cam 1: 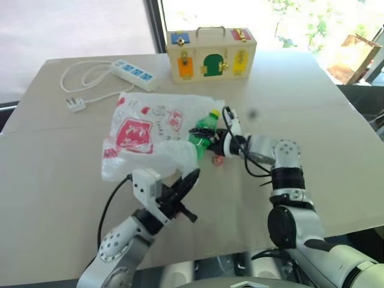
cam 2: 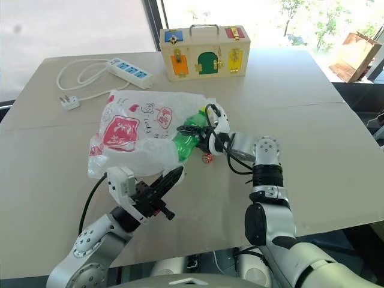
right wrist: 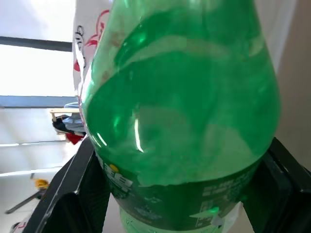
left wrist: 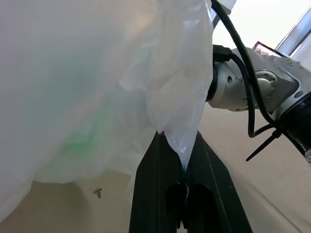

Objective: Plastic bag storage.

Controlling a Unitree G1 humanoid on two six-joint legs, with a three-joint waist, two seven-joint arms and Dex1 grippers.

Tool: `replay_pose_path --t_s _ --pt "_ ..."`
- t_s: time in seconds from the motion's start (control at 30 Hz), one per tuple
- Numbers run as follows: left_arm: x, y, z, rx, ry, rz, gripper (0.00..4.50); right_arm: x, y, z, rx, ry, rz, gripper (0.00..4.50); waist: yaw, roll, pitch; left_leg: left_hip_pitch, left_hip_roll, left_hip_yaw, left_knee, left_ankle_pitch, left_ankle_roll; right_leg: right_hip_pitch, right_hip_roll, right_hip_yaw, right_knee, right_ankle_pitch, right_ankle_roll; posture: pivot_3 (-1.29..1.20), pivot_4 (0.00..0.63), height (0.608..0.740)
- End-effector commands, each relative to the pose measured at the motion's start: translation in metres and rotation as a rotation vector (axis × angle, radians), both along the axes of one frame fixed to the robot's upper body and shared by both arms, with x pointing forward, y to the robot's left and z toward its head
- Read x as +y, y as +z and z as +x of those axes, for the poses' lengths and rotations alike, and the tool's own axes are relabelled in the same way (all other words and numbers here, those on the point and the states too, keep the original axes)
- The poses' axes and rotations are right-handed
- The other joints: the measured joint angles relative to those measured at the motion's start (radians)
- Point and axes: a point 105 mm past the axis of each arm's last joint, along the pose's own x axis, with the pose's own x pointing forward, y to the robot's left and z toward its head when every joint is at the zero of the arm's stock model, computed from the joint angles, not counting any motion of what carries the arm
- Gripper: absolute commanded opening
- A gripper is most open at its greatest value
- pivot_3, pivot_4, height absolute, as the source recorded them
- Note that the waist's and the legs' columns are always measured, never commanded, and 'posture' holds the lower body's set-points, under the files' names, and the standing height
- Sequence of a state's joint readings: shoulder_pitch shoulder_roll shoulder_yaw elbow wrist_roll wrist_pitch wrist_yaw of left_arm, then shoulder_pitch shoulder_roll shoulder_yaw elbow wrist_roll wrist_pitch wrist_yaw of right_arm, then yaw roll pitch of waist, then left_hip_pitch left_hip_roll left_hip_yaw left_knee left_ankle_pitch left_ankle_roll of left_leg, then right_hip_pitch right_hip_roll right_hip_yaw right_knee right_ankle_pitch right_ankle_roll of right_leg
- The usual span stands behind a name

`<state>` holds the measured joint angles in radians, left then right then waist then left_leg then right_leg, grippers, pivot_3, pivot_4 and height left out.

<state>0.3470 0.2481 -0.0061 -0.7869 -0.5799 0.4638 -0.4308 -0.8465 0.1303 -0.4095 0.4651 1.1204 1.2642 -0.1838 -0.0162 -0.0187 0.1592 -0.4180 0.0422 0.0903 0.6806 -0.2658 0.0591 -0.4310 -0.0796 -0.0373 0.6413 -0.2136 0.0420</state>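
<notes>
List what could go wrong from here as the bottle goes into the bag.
1. The left gripper pinches only a thin tip of the plastic bag; it may slip free or tear.
2. The green bottle, gripped across its body by the right gripper, could push the bag along the table instead of sliding inside.

Daylight floods in from windows [cam 1: 252, 15] at 12 o'clock, blown out to white glare. Counter [cam 1: 54, 180] evenly bright, shadows soft. Green bottle [right wrist: 180, 111] shows window glints. Plastic bag [left wrist: 73, 82] up close goes hazy, out of focus.
</notes>
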Motion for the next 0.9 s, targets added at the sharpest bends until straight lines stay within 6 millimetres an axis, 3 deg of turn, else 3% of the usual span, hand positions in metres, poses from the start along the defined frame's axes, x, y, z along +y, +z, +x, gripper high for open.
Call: replay_pose_path --t_s 0.03,0.23,0.37,0.53,0.9 --pt "0.001 0.006 0.0 -0.048 0.014 -0.02 0.0 0.048 0.044 -0.018 -0.031 0.135 0.17 2.99 -0.003 0.0 0.0 0.0 0.0 0.0 0.0 0.0 0.0 0.0 0.0 0.0 0.0 0.0 0.0 0.0 0.15 0.74" --pt "0.006 0.006 -0.001 -0.066 0.066 -0.042 0.0 0.042 0.079 0.004 -0.014 0.014 0.393 2.99 -0.006 0.001 0.001 0.0 0.0 0.0 0.0 0.0 0.0 0.0 0.002 0.0 0.0 0.0 0.0 0.0 0.15 0.74" --pt "0.007 0.005 0.0 -0.074 0.075 -0.041 0.0 0.039 0.096 0.002 0.0 0.034 0.505 2.99 -0.007 0.001 0.001 0.0 0.001 -0.001 0.0 0.0 0.0 0.0 0.002 0.0 0.0 0.0 0.0 0.0 0.15 0.74" --pt "0.008 0.006 0.001 -0.082 0.076 -0.04 0.0 0.049 0.058 -0.014 0.045 0.081 0.339 2.99 -0.021 0.002 0.001 0.0 0.002 0.0 0.0 0.0 0.0 0.0 0.002 0.0 0.0 0.0 0.0 0.0 0.15 0.74" --pt "0.012 0.011 0.004 -0.127 0.106 -0.037 0.0 0.031 0.032 -0.018 0.028 0.058 0.211 2.99 -0.024 0.002 0.001 0.0 0.003 -0.001 0.0 0.0 0.0 0.0 0.002 0.0 0.0 0.0 0.0 0.0 0.15 0.74"
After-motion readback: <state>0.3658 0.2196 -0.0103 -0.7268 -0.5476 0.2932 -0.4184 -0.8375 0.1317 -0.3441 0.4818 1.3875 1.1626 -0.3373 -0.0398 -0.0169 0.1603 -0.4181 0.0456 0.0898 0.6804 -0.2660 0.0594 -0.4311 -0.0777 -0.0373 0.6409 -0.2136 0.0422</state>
